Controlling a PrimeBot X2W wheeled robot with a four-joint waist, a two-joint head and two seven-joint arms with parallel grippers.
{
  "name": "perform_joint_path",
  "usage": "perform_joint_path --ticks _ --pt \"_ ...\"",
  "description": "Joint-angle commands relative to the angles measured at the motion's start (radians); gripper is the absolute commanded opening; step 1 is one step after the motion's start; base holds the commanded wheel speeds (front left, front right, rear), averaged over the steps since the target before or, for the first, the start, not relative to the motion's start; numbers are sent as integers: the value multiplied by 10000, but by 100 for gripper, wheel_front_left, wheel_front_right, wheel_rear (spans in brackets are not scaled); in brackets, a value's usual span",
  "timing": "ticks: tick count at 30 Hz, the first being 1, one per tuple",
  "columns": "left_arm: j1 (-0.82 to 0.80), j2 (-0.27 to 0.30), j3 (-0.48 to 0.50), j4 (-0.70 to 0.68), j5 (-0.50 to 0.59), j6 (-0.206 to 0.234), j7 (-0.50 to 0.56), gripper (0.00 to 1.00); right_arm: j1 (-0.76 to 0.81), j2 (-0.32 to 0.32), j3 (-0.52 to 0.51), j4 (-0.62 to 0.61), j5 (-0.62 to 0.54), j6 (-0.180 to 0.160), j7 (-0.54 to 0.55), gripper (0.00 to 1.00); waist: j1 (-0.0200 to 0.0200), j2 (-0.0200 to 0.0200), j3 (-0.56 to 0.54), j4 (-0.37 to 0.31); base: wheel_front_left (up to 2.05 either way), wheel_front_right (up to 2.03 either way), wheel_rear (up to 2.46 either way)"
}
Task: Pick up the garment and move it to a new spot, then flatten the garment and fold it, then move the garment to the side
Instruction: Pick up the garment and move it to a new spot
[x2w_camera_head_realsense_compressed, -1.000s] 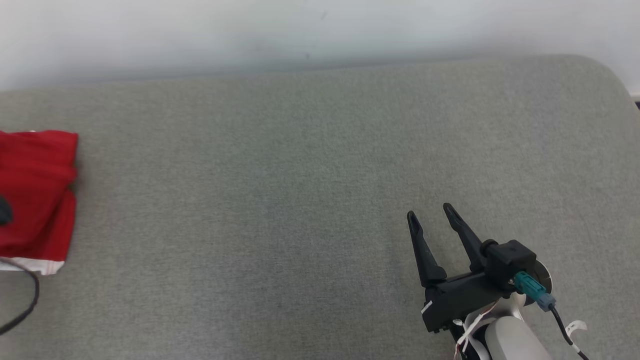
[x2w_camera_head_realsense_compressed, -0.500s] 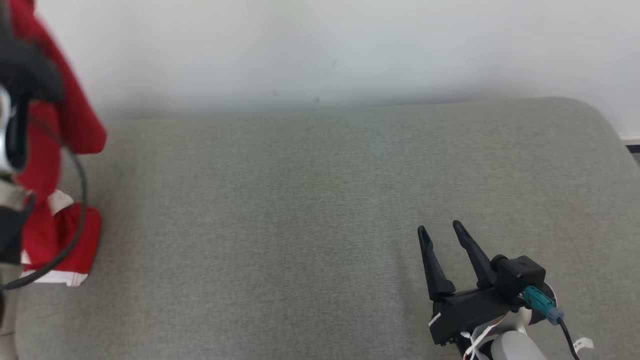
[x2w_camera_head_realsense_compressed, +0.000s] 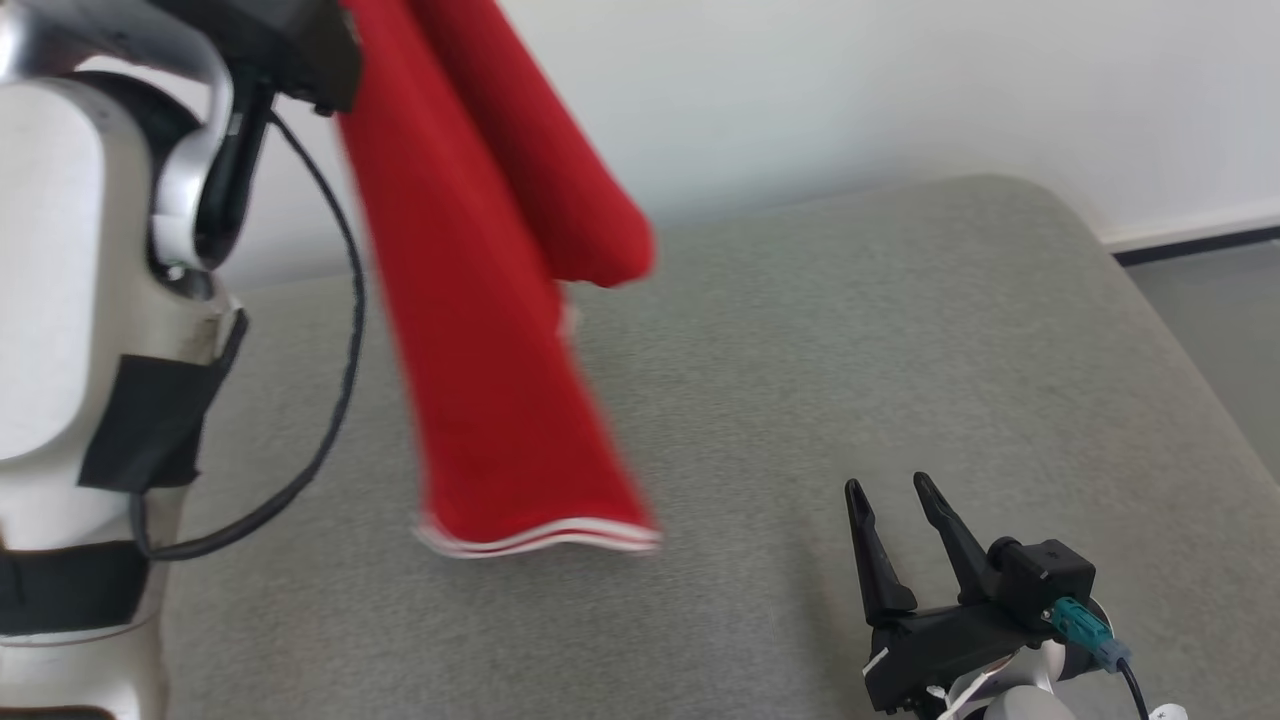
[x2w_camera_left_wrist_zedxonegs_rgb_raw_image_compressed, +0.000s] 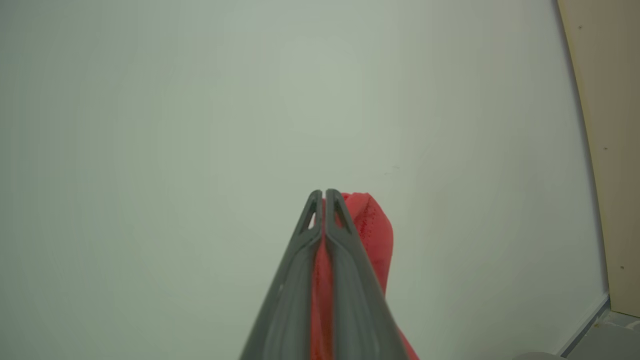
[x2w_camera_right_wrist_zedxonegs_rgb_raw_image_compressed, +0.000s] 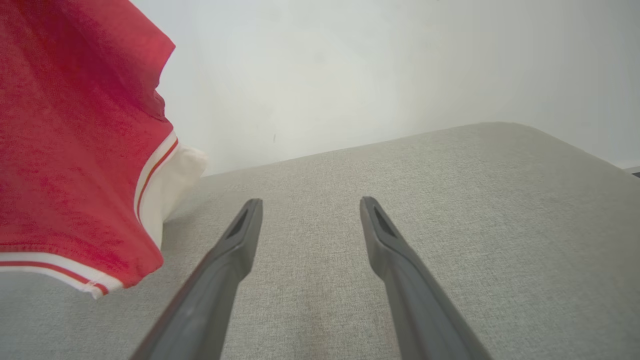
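The red garment (x2w_camera_head_realsense_compressed: 480, 300) is held up in the air, above the left part of the grey upholstered surface (x2w_camera_head_realsense_compressed: 850, 330). It is gripped at its top by the left gripper (x2w_camera_left_wrist_zedxonegs_rgb_raw_image_compressed: 324, 192), whose two fingers are seen in the left wrist view pressed together on a fold of red cloth, with a bunch of the fabric bulging out just beside the fingertips against the pale wall (x2w_camera_left_wrist_zedxonegs_rgb_raw_image_compressed: 150, 125). In the head view the garment is seen hanging down from beside the pale left forearm (x2w_camera_head_realsense_compressed: 60, 300) in a long, blurred drape, its white-striped hem lying low near the surface; whether the hem touches the surface cannot be told. The right gripper (x2w_camera_head_realsense_compressed: 886, 482) is held low over the right part of the surface, its fingers spread apart with nothing between them. The garment is placed well to the left of this gripper and apart from it; in the right wrist view the hem is shown at the left edge, beside the left finger.
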Motion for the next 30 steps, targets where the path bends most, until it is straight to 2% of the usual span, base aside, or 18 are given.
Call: perform_joint_path --ticks 1,8,14,22,30 --pt "-88 -140 -41 15 -85 3 -9 0 2 -12 7 16 108 34 -77 100 1 1 -8 -484 0 0 0" --pt "741 -197 -131 460 -278 42 -299 0 -164 -11 43 101 124 34 -163 100 1 1 221 -950 0 0 0" --pt "2104 -247 -89 966 -565 56 -740 0 -185 -11 3 105 124 34 -203 100 1 1 368 -978 0 0 0" --pt "4719 -942 -419 2676 -1301 -123 -1513 0 -391 -11 200 153 150 34 -118 100 1 1 460 -809 0 0 0" --pt "5821 -1760 -1364 4524 -1531 -458 -2160 0 -401 -9 213 246 -5 34 -15 100 1 1 386 -604 0 0 0"
